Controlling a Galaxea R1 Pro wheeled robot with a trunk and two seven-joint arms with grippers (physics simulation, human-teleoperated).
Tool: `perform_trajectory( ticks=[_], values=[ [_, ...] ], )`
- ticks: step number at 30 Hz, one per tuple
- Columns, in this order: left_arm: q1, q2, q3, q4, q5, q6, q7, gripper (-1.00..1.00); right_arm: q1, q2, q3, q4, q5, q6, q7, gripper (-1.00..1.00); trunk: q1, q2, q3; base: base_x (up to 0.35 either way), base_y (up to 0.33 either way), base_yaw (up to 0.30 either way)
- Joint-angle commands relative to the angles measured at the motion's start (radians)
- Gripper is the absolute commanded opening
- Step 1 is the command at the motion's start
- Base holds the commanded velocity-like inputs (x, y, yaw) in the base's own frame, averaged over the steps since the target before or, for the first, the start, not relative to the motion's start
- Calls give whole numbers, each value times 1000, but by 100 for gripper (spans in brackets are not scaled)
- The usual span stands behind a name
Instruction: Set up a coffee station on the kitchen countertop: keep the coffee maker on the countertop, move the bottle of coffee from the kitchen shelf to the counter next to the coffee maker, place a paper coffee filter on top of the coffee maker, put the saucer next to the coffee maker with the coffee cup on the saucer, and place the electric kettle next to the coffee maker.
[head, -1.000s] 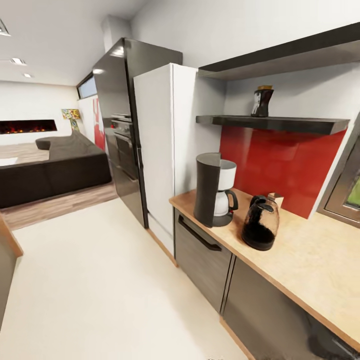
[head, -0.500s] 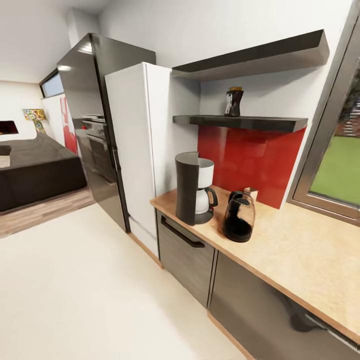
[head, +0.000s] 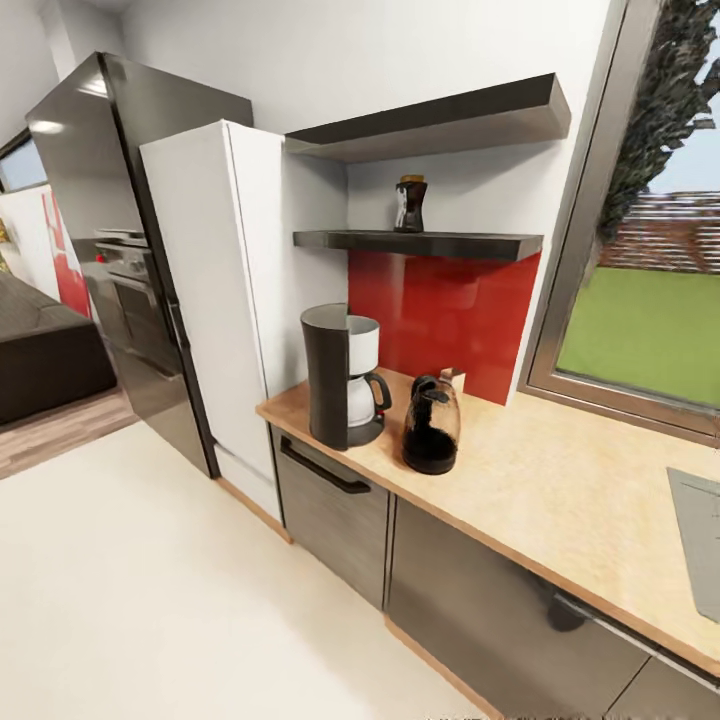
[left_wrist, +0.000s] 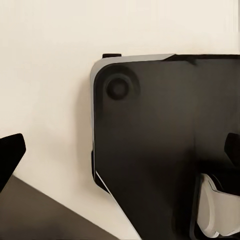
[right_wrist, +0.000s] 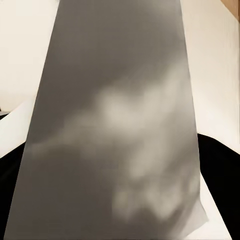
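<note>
In the head view, the countertop (head: 560, 500) runs from a tall white fridge (head: 210, 300) at its left end toward a window (head: 650, 300) on the right. The coffee maker (head: 340, 375) stands near the counter's left end, close to the front edge, and the kettle (head: 432, 425) sits just beside it on the right, apart from it. Behind the kettle, a small tan-and-white item at the red backsplash (head: 440, 320) is too small to identify. The coffee bottle (head: 410, 204) stands upright on the lower shelf (head: 420, 243), toward its middle, with a second shelf (head: 430, 120) above. Dark grey cabinets (head: 340, 510) sit under the counter. The left wrist view shows a dark rounded panel (left_wrist: 165, 145) over a pale floor (left_wrist: 45, 75), with a black tip at either side edge; whether that pincer is wide or narrow cannot be told. The right wrist view shows a blurred grey surface (right_wrist: 115, 130) against a pale ground; the pincer's state cannot be told.
</note>
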Motion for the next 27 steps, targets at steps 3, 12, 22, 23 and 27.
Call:
perform_trajectory(
  ticks=[3, 12, 22, 23, 27],
  values=[
    [0, 0, 0, -1, 0, -1, -1, 100, 0, 0, 7, -2, 3, 7, 1, -100, 1, -2, -2, -15, 0, -219],
    [0, 0, 0, -2, 0, -1, -1, 100, 0, 1, 8, -2, 4, 12, 1, -100, 1, -2, -2, -123, 0, -162],
    [0, 0, -1, -2, 0, -1, -1, 100, 0, 7, 11, -2, 6, 6, 4, -100, 1, -2, -2, -4, 0, -8],
    [0, 0, -1, -2, 0, -1, -1, 100, 0, 6, 11, -2, 6, 6, 4, -100, 1, -2, -2, 0, 0, 0],
    [0, 0, -1, -2, 0, -1, -1, 100, 0, 3, 10, -3, 6, 6, 2, -100, 1, -2, -2, 0, 102, -15]
  ],
)
